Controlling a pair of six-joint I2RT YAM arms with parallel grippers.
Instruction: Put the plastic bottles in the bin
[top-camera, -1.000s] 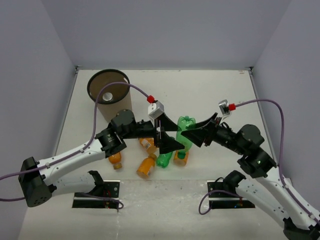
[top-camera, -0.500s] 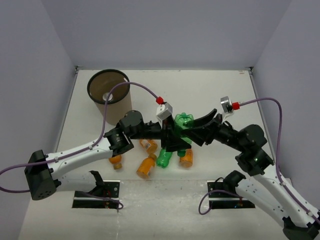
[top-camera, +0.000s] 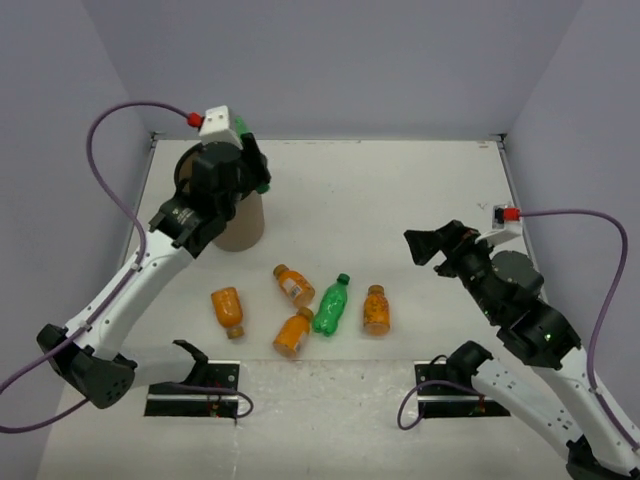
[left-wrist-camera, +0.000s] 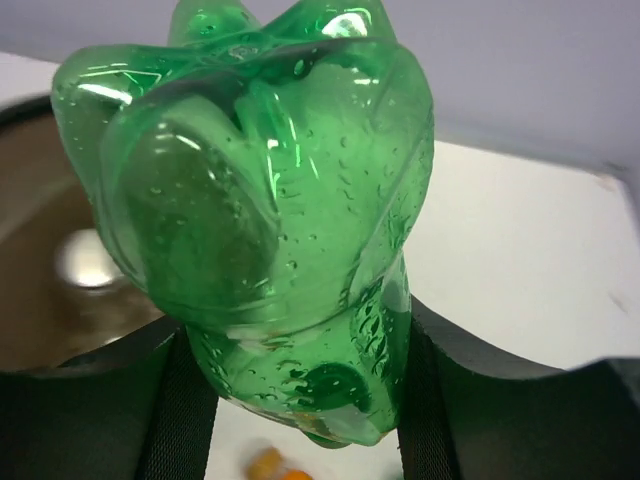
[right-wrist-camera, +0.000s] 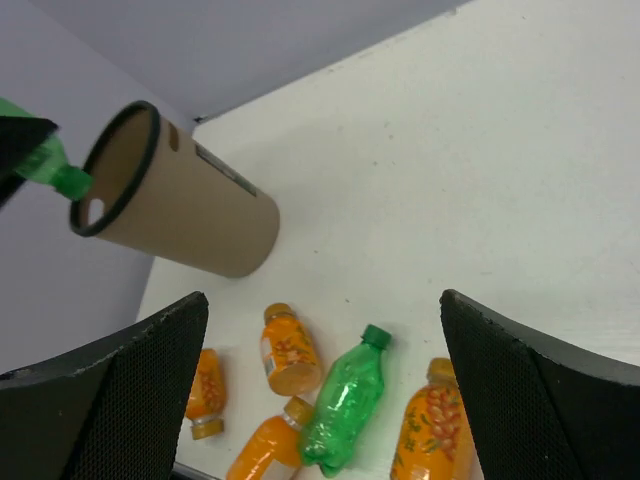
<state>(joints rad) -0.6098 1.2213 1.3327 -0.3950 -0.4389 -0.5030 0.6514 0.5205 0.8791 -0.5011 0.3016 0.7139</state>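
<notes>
My left gripper (top-camera: 250, 165) is raised over the bin (top-camera: 240, 225), a tall brown cylinder at the far left, and is shut on a green bottle (top-camera: 262, 184). The left wrist view is filled by that green bottle (left-wrist-camera: 270, 200), clamped between the fingers (left-wrist-camera: 480, 400), with the bin's mouth (left-wrist-camera: 60, 250) below at left. On the table lie another green bottle (top-camera: 331, 303) and several orange bottles (top-camera: 227, 308) (top-camera: 294, 284) (top-camera: 375, 308). My right gripper (top-camera: 430, 245) hangs open and empty to their right.
Pale lavender walls enclose the table on three sides. The right wrist view shows the bin (right-wrist-camera: 180, 210), the lying green bottle (right-wrist-camera: 345, 405) and an orange bottle (right-wrist-camera: 285, 350) between its open fingers. Both arm bases stand at the near edge.
The left gripper closed on the green bottle at mid-table and carried it up and left over the bin. The right gripper let go, opened wide and drew back to the right.
</notes>
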